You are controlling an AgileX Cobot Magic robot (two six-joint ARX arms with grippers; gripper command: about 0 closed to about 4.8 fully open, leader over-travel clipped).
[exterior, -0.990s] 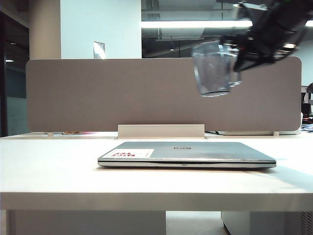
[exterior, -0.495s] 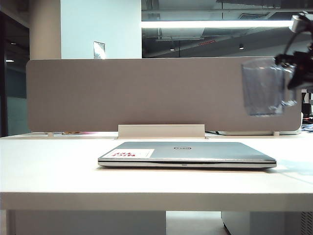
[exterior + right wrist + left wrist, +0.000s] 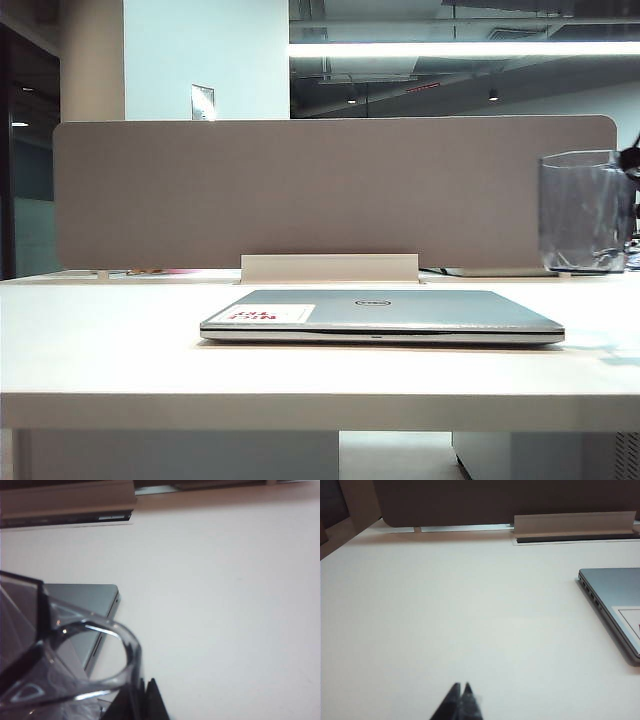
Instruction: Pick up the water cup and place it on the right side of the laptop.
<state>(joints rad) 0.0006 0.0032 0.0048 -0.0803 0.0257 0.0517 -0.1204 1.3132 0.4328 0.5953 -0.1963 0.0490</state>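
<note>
Water cup (image 3: pixel 585 212) upright, mouth up, right of laptop (image 3: pixel 382 315).

Clear glossy plastic water cup (image 3: pixel 585 212), matt metal laptop (image 3: pixel 400 312), smooth table (image 3: pixel 120 340).

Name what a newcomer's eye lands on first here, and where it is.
The water cup hangs in the air at the exterior view's right edge, beyond the laptop's right end, with the right gripper shut on its handle. The closed laptop lies mid-table. The left gripper hovers shut over bare table left of it.
</note>
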